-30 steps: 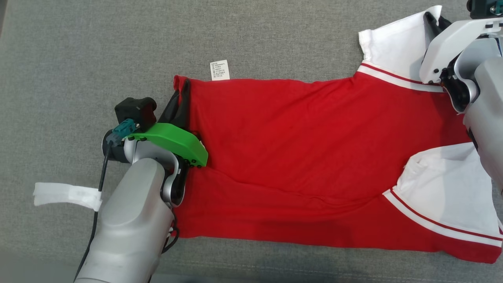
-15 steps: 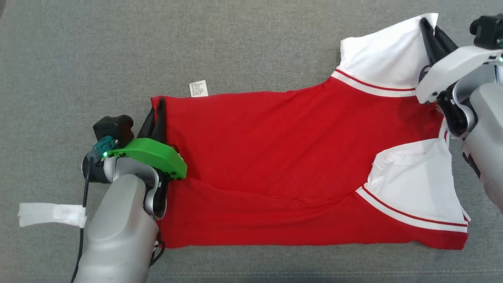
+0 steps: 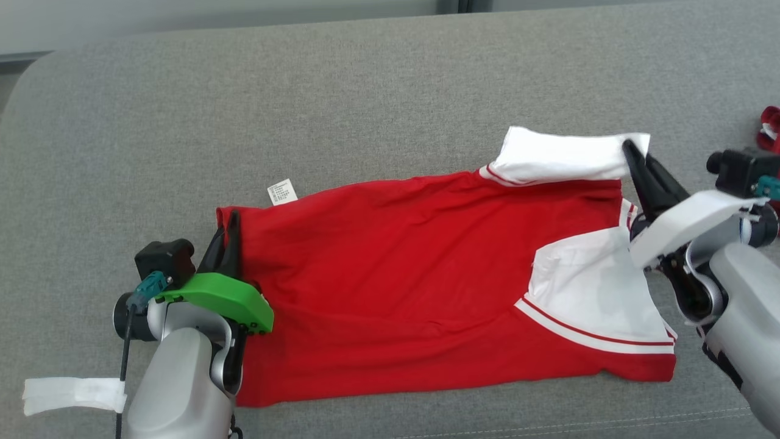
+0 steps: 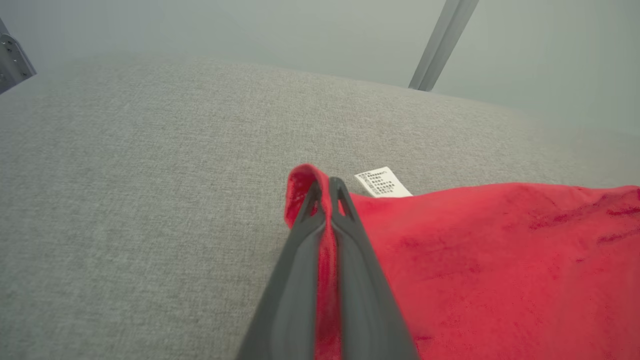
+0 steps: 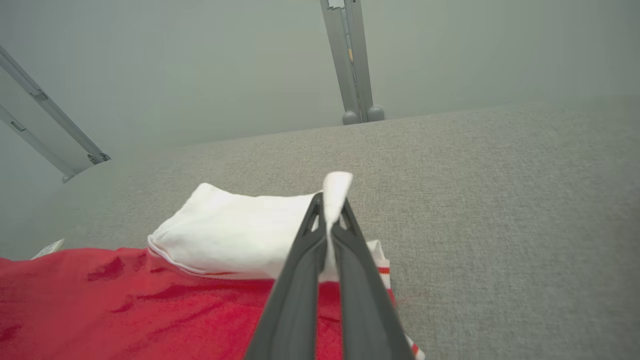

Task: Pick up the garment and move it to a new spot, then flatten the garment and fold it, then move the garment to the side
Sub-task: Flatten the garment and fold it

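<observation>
Two grippers are clamped on the garment (image 3: 396,286), spread on a grey cushion (image 3: 304,103): the left gripper (image 3: 233,219) on a red hem corner, the right gripper (image 3: 631,150) on a white sleeve (image 3: 560,160). A pale wall (image 5: 175,65) and metal post (image 5: 350,60) are seen from the right wrist; a white strip (image 3: 67,393), from the head.

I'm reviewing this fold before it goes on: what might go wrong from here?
1. The right gripper pinches only the edge of the far white sleeve; a pull may slip it free.
2. The left gripper holds just a hem corner of the garment, so it may sag unevenly.
3. The near sleeve lies across the body and may get folded in creased.
</observation>
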You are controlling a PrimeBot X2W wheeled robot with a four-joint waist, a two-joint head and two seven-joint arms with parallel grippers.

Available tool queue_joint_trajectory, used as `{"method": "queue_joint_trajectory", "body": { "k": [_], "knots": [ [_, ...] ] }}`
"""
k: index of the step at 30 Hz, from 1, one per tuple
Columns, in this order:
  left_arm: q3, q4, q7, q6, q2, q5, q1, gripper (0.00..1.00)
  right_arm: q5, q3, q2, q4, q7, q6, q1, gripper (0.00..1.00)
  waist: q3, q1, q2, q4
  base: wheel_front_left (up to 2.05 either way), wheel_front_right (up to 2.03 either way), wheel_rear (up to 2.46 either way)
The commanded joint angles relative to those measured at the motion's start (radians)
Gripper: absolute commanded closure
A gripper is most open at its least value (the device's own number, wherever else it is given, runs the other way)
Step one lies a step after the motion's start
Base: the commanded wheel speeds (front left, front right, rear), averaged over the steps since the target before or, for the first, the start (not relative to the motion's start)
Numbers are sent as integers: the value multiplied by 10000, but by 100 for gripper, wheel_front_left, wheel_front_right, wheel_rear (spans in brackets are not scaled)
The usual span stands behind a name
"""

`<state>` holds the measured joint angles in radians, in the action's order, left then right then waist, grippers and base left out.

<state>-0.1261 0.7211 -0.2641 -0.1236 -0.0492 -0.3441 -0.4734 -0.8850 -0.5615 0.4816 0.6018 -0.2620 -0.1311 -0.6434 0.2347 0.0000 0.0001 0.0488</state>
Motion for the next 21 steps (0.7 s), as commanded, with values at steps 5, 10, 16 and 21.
{"method": "queue_joint_trajectory", "body": {
  "k": [5, 10, 16, 21],
  "knots": [
    [-11, -895, 4, -78, -36, 368, 833, 100, 79, 637, -193, -732, -29, 8, 1670, 100, -803, 0, -1, -154, 0, 0, 0],
    [-29, -1539, 6, -74, -51, 476, 1448, 100, 210, 802, -371, -759, -30, 8, 2387, 100, -1080, 0, -1, -110, 0, 0, 0],
    [-207, -1894, 6, -76, -197, 492, 2259, 73, 304, 1088, -630, -582, -30, 8, 3011, 100, -1298, 0, -1, -54, 0, 0, 0],
    [-97, -1617, 6, -77, -206, 348, 2857, 15, 320, 1233, -828, -436, -31, 8, 3177, 100, -1418, 0, -1, -87, 0, 0, 0]
  ]
}}
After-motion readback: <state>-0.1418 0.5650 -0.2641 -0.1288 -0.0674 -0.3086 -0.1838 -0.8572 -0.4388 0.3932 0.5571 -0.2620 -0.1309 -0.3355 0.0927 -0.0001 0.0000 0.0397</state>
